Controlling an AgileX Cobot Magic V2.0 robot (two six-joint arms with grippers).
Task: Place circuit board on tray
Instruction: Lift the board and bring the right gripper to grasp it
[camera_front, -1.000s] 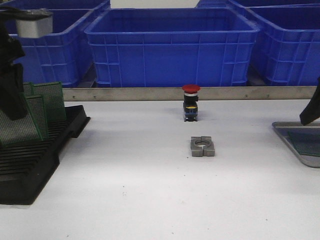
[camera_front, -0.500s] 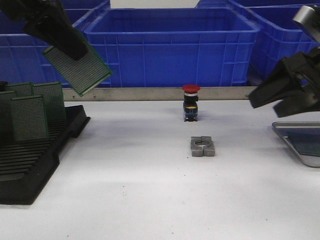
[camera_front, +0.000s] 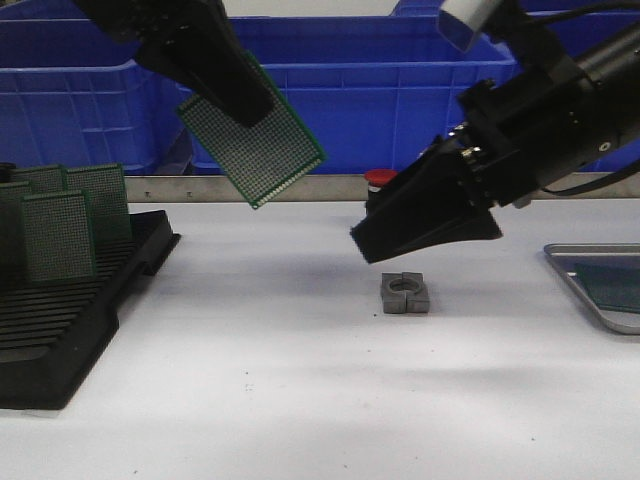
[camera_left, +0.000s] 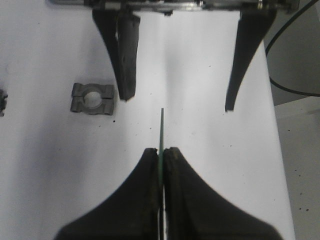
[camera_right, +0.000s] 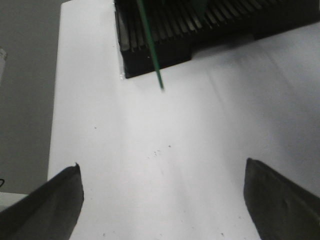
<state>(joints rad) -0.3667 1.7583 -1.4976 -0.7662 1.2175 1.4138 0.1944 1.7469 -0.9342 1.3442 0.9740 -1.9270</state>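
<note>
left gripper (camera_front: 235, 95) clamps circuit board (camera_front: 262, 145) | right gripper (camera_front: 420, 225) jaws wide | handover mid-table: close squarely on free edge | tray (camera_front: 590, 290) right edge

Electronics assembly workshop: blue plastic crates (camera_front: 345, 90) line the frame's top, a black slotted rack (camera_front: 60, 310) holds boards at left, white worktop (camera_front: 300, 400).

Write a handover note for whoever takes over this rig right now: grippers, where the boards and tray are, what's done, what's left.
Left gripper: shut on a green circuit board, held tilted in the air above the table.
Right gripper: open, empty, facing that board over the middle of the table.
Tray: at the table's right edge, one board already lying in it.
Black rack: on the left, more boards standing in it.
Done: board lifted out of the rack.
Left: probably hand it to the right gripper, then lay it on the tray.
</note>
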